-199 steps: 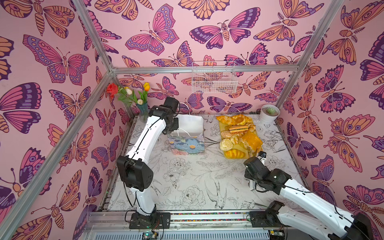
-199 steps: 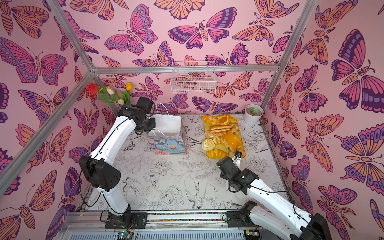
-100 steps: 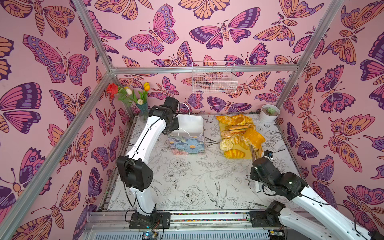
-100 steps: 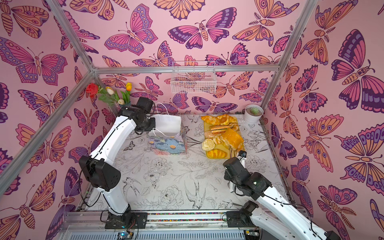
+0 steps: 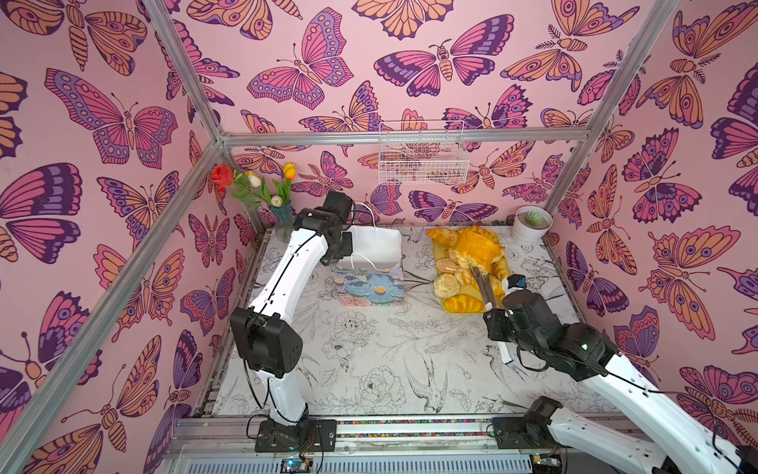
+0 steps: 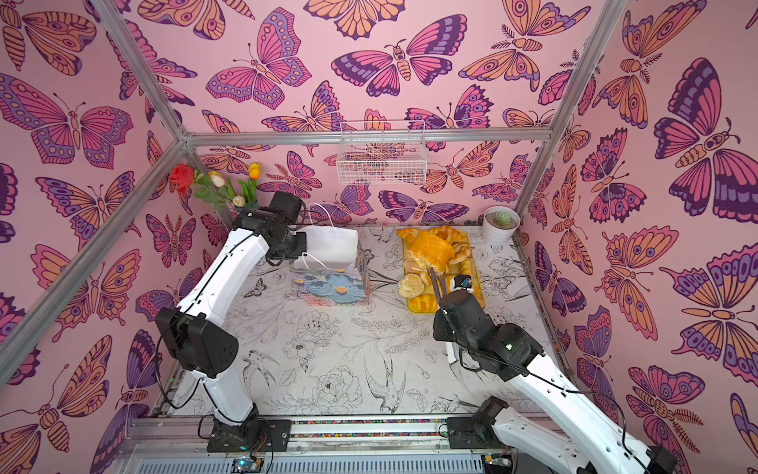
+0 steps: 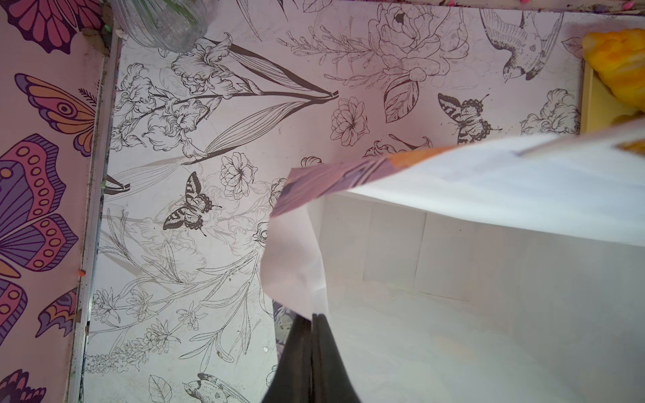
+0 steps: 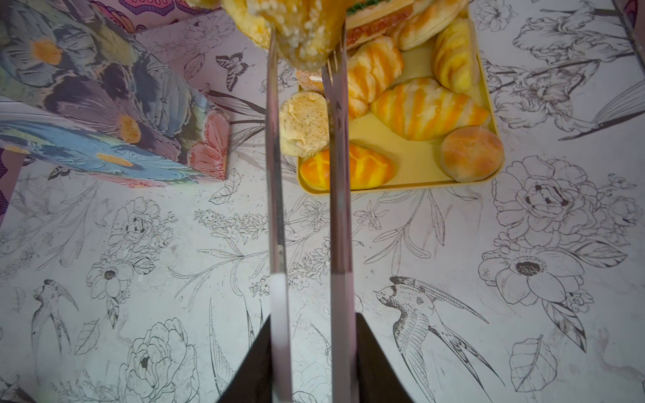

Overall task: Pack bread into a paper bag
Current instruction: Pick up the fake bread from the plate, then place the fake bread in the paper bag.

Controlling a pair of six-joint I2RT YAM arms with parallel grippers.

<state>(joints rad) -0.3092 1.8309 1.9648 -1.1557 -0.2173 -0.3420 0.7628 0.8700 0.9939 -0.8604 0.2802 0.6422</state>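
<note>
The paper bag (image 5: 371, 283) (image 6: 334, 287) stands upright at the back left of the table, flowered outside and white inside (image 7: 488, 279). My left gripper (image 5: 346, 246) (image 7: 311, 315) is shut on its left rim. My right gripper (image 5: 490, 305) (image 8: 312, 317) is shut on metal tongs (image 5: 482, 283) (image 8: 274, 174). The tongs' tips pinch a large orange-yellow piece of bread (image 5: 478, 248) (image 6: 430, 250) (image 8: 303, 35), held in the air above the yellow tray (image 8: 401, 186). More bread lies on the tray: a striped croissant (image 8: 429, 108), a brown round roll (image 8: 471, 153) and a seeded roll (image 8: 303, 124).
A glass vase of tulips (image 5: 283, 217) stands in the back left corner, close behind my left arm. A white pot with a succulent (image 5: 532, 223) sits at the back right beside the tray. A white wire basket (image 5: 422, 156) hangs on the back wall.
My right arm has risen and moved forward, lifting the orange-yellow bread off the tray in the tongs. The left arm and the bag have not moved.
</note>
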